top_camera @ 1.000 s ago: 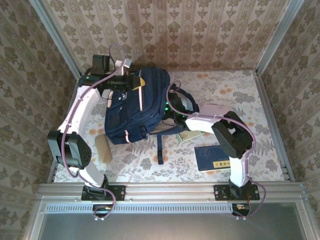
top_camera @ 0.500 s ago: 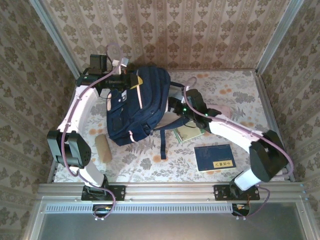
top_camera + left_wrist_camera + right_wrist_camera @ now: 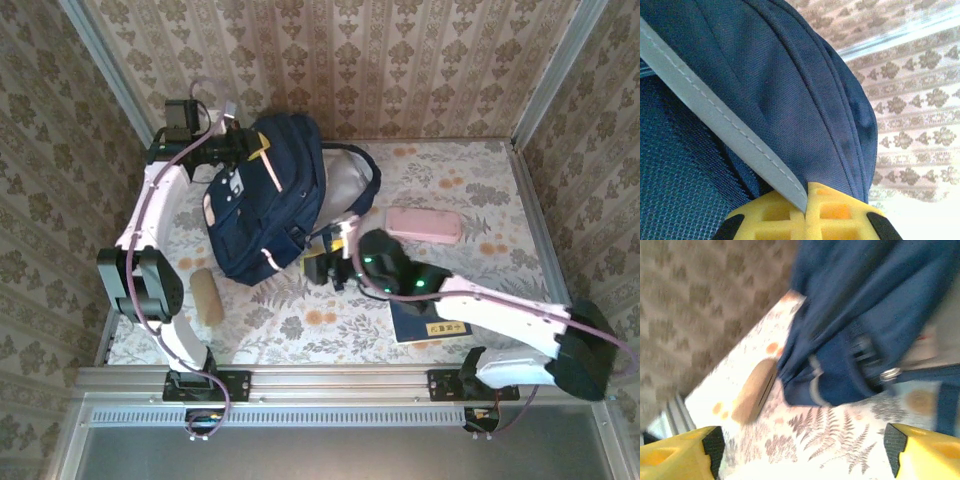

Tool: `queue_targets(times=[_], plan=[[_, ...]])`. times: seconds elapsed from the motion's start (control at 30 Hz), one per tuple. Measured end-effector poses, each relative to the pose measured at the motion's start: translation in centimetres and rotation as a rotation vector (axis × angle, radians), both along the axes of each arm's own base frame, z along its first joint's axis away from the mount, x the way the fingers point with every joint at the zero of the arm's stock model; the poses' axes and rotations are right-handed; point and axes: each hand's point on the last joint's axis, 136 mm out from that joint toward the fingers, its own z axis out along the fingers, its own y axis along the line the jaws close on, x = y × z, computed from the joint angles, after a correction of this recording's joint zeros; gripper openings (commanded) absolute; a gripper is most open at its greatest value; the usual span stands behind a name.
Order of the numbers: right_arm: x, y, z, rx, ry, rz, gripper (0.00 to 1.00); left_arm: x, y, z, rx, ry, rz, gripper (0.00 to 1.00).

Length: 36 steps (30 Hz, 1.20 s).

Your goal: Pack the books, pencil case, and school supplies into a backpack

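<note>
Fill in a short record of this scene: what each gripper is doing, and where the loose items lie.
left gripper: shut on the backpack, pinching its pale trim
right gripper: open, beside the backpack's near right corner, holding nothing
pencil case: flat on the table, right of the backpack
navy book: on the table, partly under the right arm
tan object: on the table, left of the backpack

Navy backpack (image 3: 270, 200), floral table (image 3: 470, 170), perhaps tan roll (image 3: 752, 395)
</note>
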Motion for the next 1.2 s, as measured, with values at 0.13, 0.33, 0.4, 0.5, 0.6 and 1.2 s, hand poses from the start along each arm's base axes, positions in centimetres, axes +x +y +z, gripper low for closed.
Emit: queue_targets(times=[0.13, 0.33, 0.4, 0.5, 0.6, 1.2], plan=[[-1.2, 8.1, -3.2, -0.092, 0.046, 0.189, 0.93, 1.7, 1.9, 0.5, -0.009, -0.006, 0.060, 0.00], [-2.0, 16.5, -9.8, -0.178, 0.147, 0.365, 0.99, 2.9, 5.2, 0.5, -0.005, -0.009, 0.138, 0.00], [-2.1, 18.6, -11.6, -0.192, 0.175, 0.403, 1.00, 3.2, 6.2, 0.3, -0.003, -0.006, 0.160, 0.00], [-2.1, 20.5, -13.6, -0.214, 0.204, 0.431, 1.00, 3.8, 7.1, -0.2, -0.001, 0.002, 0.176, 0.00], [-2.0, 22.2, -15.2, -0.241, 0.223, 0.441, 1.00, 4.5, 7.6, -1.0, 0.001, 0.014, 0.184, 0.00], [-2.8, 26.6, -19.5, -0.444, 0.116, 0.346, 1.00, 5.7, 9.0, -1.8, -0.014, 0.013, 0.216, 0.00]])
